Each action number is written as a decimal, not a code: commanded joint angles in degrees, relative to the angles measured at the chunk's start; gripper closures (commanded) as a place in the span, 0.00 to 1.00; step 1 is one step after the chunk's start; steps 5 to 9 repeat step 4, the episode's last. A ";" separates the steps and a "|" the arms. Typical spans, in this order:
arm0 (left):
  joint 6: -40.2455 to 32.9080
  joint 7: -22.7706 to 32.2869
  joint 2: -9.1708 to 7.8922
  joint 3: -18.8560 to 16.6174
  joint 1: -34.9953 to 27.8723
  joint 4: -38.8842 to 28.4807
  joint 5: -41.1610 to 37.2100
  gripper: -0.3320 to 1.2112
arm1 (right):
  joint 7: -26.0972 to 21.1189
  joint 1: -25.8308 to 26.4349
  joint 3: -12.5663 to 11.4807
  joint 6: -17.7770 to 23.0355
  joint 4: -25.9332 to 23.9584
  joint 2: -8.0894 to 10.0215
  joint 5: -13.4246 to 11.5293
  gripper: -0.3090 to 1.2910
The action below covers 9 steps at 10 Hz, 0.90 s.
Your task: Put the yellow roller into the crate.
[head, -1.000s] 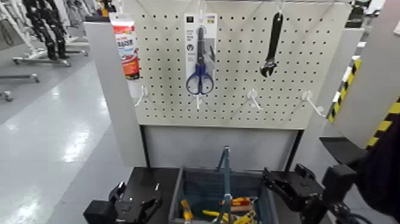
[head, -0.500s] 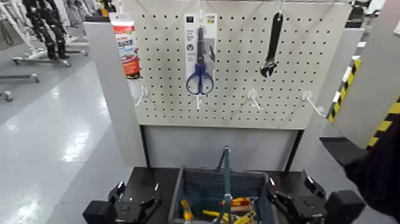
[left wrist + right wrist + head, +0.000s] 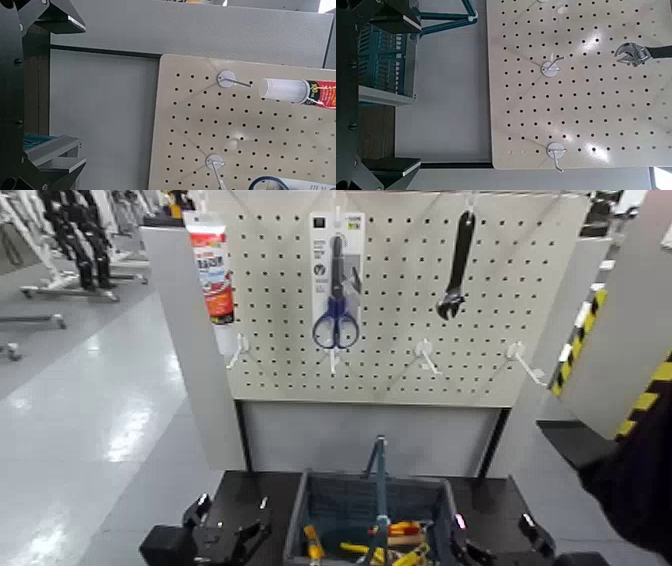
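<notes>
The crate [image 3: 330,500] sits low in the middle of the head view, with lattice walls and an upright centre handle [image 3: 380,485]. Yellow and red tool handles [image 3: 400,535] lie inside it. I cannot pick out the yellow roller among them. Right of the crate, only the fingertips of my right gripper [image 3: 495,545] show at the bottom edge. In the right wrist view that gripper [image 3: 419,95] is open and empty, with the crate [image 3: 383,59] off to one side. My left gripper [image 3: 225,535] is parked left of the crate, and the left wrist view shows it [image 3: 79,91] open and empty.
Behind the crate a white pegboard [image 3: 400,310] holds blue-handled scissors [image 3: 336,300], a black wrench [image 3: 458,265] and a sealant tube [image 3: 212,270]. Bare hooks [image 3: 427,355] stick out low on the board. A black-and-yellow striped post [image 3: 640,380] stands at the right.
My right arm has moved from beside the crate's right rim to the bottom edge of the head view, jaws still apart. The left arm and the crate have not moved.
</notes>
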State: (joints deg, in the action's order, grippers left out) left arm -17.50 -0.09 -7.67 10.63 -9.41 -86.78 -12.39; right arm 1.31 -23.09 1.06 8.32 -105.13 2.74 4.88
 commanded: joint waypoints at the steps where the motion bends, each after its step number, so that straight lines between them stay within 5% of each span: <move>1: 0.09 -0.08 -0.07 0.00 0.01 -0.05 0.00 0.30 | -1.23 -1.08 0.61 3.72 1.69 -0.55 -1.10 0.27; 9: 0.01 -0.08 -0.07 0.00 0.01 -0.05 0.00 0.30 | -1.67 -1.43 0.79 3.99 1.86 -0.63 -1.54 0.27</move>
